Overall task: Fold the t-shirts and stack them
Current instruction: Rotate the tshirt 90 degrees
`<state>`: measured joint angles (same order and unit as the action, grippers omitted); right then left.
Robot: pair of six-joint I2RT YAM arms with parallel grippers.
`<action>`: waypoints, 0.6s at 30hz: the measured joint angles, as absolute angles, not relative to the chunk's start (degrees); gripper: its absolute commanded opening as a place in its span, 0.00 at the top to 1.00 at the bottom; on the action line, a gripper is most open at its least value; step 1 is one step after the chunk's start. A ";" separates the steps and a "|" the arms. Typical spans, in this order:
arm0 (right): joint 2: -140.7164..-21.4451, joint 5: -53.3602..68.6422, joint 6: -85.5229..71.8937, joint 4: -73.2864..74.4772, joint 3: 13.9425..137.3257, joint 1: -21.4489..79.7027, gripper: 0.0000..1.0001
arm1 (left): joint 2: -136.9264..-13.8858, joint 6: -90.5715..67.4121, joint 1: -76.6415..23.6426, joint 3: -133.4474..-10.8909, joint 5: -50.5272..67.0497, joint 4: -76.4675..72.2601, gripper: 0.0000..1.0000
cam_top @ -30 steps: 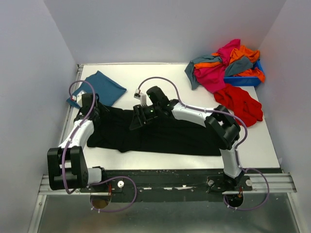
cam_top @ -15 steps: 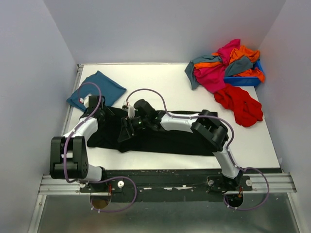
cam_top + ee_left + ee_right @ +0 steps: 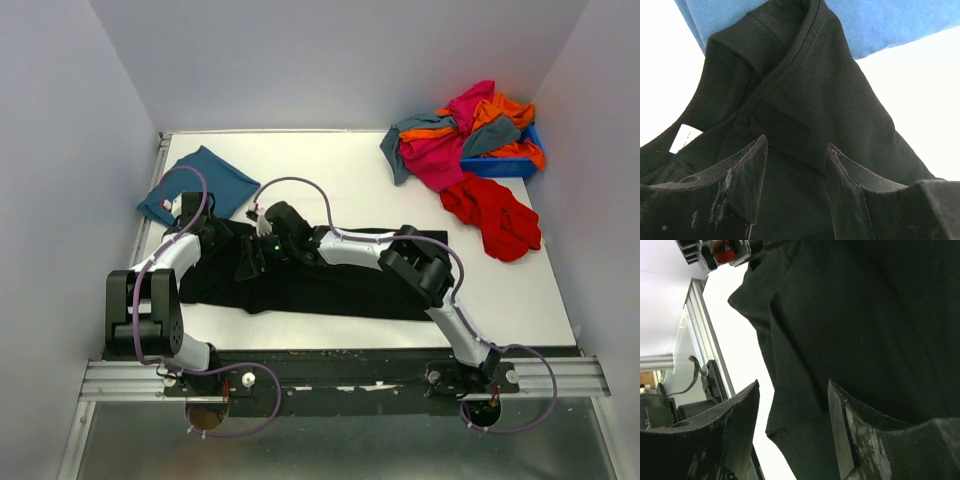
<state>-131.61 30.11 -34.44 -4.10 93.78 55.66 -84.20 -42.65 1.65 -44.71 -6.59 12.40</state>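
Black t-shirt [image 3: 340, 285] is laid flat for folding; left gripper [image 3: 796, 142] and right gripper [image 3: 793, 382] are held low over its collar end, fingers wide, nothing pinched, seemingly to take hold.

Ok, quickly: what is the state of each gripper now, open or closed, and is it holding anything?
Left gripper: open above the black t-shirt, holding nothing.
Right gripper: open above the same shirt, holding nothing.
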 measured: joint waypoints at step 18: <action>-134.28 36.82 -32.97 -7.46 92.99 56.66 0.39 | -94.87 -41.41 4.58 -54.81 -4.89 18.81 0.41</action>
<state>-134.28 36.82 -32.97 -7.46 92.99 56.66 -94.87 -41.41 4.58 -54.81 -4.89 18.81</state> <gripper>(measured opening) 0.611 0.597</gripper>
